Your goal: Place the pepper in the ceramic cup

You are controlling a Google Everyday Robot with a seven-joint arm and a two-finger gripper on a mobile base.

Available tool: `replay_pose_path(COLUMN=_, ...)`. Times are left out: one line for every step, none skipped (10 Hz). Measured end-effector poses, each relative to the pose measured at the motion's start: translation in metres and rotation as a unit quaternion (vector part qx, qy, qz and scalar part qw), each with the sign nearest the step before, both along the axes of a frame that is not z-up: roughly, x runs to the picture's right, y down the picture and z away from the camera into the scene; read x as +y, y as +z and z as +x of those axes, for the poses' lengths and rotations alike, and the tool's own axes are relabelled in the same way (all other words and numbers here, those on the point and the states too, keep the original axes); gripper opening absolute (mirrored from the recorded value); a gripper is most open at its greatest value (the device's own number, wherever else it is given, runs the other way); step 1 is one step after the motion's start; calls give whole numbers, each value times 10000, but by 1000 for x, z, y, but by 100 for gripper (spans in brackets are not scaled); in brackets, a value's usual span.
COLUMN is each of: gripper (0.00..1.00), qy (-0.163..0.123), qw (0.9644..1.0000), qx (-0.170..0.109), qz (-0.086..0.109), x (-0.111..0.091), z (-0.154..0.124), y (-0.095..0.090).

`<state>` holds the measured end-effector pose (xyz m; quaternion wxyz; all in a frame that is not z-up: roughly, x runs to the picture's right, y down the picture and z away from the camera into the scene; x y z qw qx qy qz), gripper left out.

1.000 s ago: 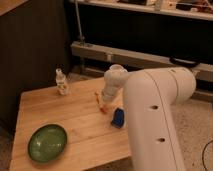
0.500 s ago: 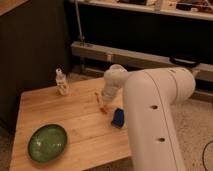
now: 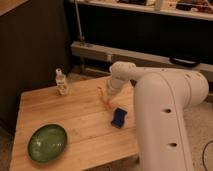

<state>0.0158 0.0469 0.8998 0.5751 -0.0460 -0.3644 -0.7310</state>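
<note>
Gripper [image 3: 106, 93] sits at frame centre, holding the pepper just above the table [image 3: 80, 120]. No ceramic cup shows, so placing remains undone

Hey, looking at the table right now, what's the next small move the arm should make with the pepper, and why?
Probably a short lift of the pepper. The gripper sits at the table's far edge holding the pepper just beyond the blue sponge. No ceramic cup shows in this view, perhaps hidden by the arm, so lifting the pepper clear comes first.
</note>
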Motion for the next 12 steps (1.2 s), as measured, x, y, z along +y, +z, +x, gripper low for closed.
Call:
replay_pose_path(gripper=11, qy=77, qw=9999, qx=-29, qz=93, x=-11, z=7, y=-6)
replay_pose_path(gripper=11, qy=123, qw=9998, qx=-43, qz=151, x=-17, z=11, y=-10)
replay_pose_path(gripper=11, qy=180, qw=9995, qx=-66, qz=247, x=-26, z=16, y=-15)
replay_pose_path(gripper=11, qy=257, qw=9989, qx=-87, qz=379, x=-40, z=24, y=-21)
replay_pose_path(gripper=11, qy=299, qw=9985, qx=-101, qz=441, x=-47, z=27, y=-23)
replay_pose_path(gripper=11, qy=342, qw=9980, qx=-123, qz=516, x=-55, z=32, y=-22)
replay_pose_path(gripper=11, qy=402, qw=9970, qx=-135, qz=654, x=-64, z=38, y=-20)
replay_pose_path(gripper=11, qy=442, qw=9960, qx=-132, qz=764, x=-70, z=42, y=-19)
replay_pose_path(gripper=11, qy=496, qw=9941, qx=-115, qz=960, x=-80, z=48, y=-17)
replay_pose_path(gripper=11, qy=540, qw=9922, qx=-90, qz=1119, x=-93, z=55, y=-12)
replay_pose_path(gripper=11, qy=586, qw=9899, qx=-62, qz=1291, x=-113, z=65, y=-6)
replay_pose_path(gripper=11, qy=608, qw=9884, qx=-58, qz=1391, x=-127, z=70, y=-2)
